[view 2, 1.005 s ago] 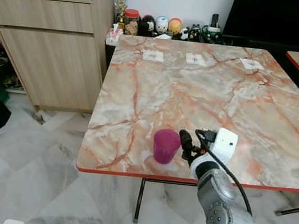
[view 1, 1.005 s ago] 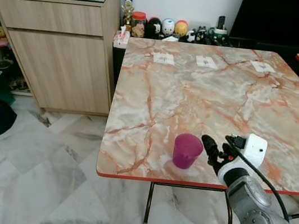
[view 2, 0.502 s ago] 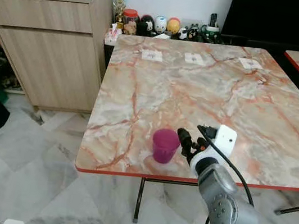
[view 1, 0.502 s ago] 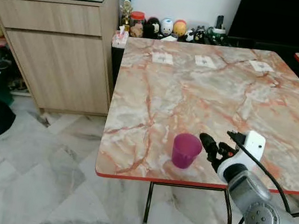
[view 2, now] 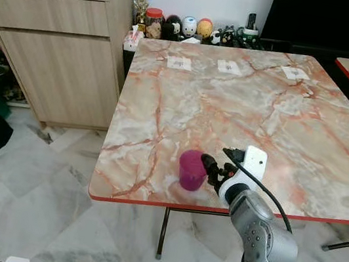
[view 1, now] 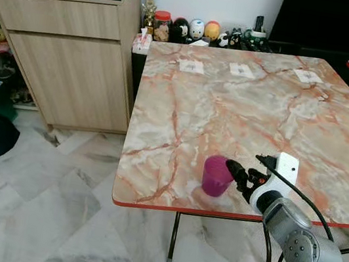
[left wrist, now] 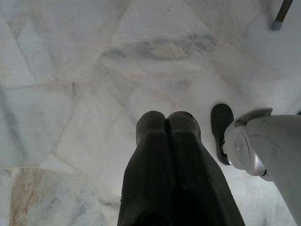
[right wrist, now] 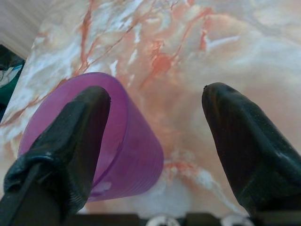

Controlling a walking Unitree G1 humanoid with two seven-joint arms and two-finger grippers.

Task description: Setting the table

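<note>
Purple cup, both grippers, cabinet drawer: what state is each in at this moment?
Purple cup: upright on the marble table near its front edge, nothing visible inside, not gripped.
Right gripper: open, one finger across the cup's rim, the other out to the side of it.
Left gripper: shut, hanging over the floor.
Cabinet drawer: closed.

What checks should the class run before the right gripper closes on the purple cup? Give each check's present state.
1. Right gripper fingers apart: ok.
2. Purple cup upright on the marble table: ok.
3. Cup centred between the fingers: not ok; one finger overlaps its rim and the other stands well off to the side.
4. Cup back from the table's near edge: cannot tell; it stands close.
5. Left gripper idle over the floor: ok.
</note>
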